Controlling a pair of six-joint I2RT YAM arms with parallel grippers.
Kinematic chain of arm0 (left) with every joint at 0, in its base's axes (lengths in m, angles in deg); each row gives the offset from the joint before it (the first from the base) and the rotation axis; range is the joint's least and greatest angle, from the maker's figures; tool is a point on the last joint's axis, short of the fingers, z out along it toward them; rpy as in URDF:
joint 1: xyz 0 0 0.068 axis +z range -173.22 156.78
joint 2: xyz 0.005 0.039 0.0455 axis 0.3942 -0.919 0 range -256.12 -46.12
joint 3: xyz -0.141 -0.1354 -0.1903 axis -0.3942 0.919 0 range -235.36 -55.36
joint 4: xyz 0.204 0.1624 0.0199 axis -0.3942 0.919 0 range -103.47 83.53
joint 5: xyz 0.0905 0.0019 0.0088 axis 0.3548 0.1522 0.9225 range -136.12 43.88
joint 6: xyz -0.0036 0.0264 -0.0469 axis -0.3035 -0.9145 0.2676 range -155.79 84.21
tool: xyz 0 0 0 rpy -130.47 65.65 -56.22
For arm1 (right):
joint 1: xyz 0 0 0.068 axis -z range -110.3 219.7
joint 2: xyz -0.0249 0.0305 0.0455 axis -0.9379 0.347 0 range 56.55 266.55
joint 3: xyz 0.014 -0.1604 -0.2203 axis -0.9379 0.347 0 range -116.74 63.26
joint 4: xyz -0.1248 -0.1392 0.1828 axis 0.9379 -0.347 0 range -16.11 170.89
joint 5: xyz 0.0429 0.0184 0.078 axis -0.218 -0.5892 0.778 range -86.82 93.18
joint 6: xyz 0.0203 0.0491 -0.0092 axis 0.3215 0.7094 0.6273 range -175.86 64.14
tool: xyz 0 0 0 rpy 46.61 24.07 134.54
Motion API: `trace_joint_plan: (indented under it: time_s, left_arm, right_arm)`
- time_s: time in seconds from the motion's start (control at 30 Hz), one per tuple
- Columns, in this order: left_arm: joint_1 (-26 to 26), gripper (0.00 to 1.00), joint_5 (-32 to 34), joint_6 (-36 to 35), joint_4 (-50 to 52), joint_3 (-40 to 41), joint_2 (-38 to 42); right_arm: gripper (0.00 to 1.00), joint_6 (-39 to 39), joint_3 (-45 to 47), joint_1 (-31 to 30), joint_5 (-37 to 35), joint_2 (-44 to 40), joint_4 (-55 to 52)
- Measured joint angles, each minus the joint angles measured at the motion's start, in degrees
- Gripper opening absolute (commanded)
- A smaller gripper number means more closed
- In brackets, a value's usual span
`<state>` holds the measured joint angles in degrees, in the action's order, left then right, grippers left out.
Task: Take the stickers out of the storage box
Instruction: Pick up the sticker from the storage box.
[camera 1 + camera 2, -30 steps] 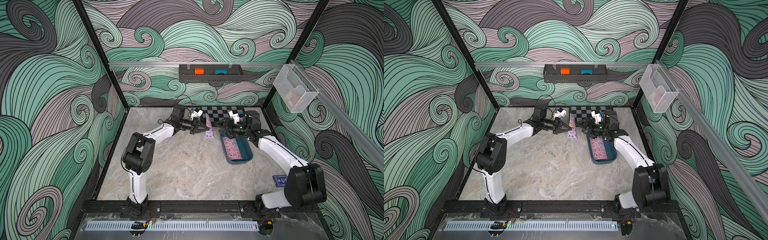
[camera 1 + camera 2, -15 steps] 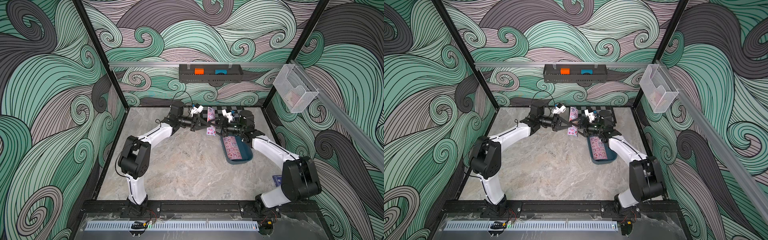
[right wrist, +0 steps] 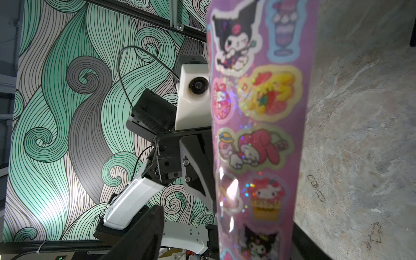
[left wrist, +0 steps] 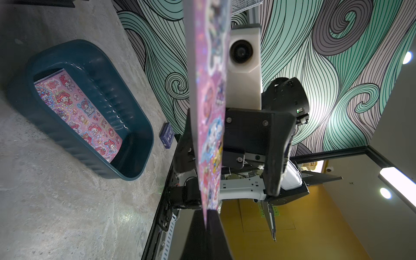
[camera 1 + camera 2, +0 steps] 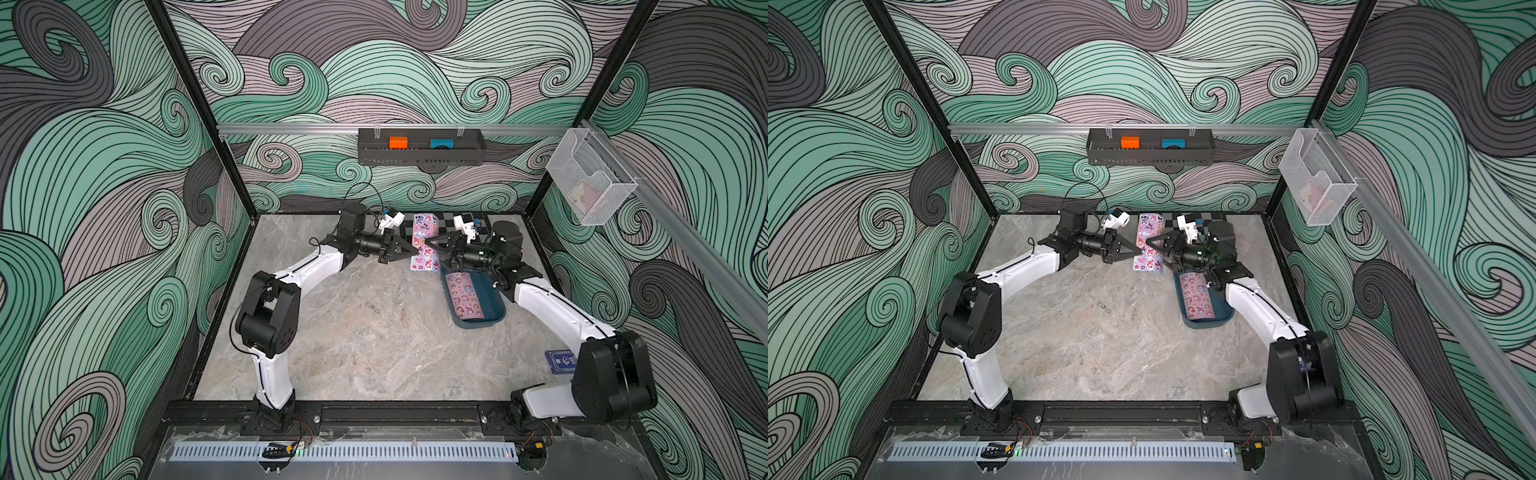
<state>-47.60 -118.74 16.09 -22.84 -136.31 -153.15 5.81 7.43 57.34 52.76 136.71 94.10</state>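
One pink-purple sheet of the stickers hangs in the air near the back of the table. My left gripper is shut on one edge of it. From the opposite side my right gripper stands open, one finger on each face of the sheet. The left wrist view shows a wide gap on one side of the sheet. The dark teal storage box lies below the right arm. A pink sheet lies flat in it.
A small dark blue card pack lies at the table's right edge by the right arm's base. A checkered mat lies at the back. On the walls hang a black tray and a clear bin.
My right gripper is still beside the held sheet, in about the same place as before. The left gripper has kept its grip, shifting slightly back.
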Motion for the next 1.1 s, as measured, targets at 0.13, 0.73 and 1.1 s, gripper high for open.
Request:
trace_joint_plan:
  time_s: [0.13,0.73,1.1]
  left_arm:
    - [0.42,0.00,0.00,-0.66,1.42,0.00,-0.04]
    - [0.96,0.00,0.13,-5.66,8.48,-0.04,-0.04]
    - [6.88,0.39,8.63,-17.05,27.26,-2.38,-0.09]
  right_arm:
    - [0.67,-0.98,0.00,0.42,-0.02,-1.31,-1.55]
    - [0.01,-10.36,-2.78,-0.98,-5.18,-1.29,-15.72]
    - [0.00,-14.43,-7.72,-8.13,-12.07,5.44,-20.96]
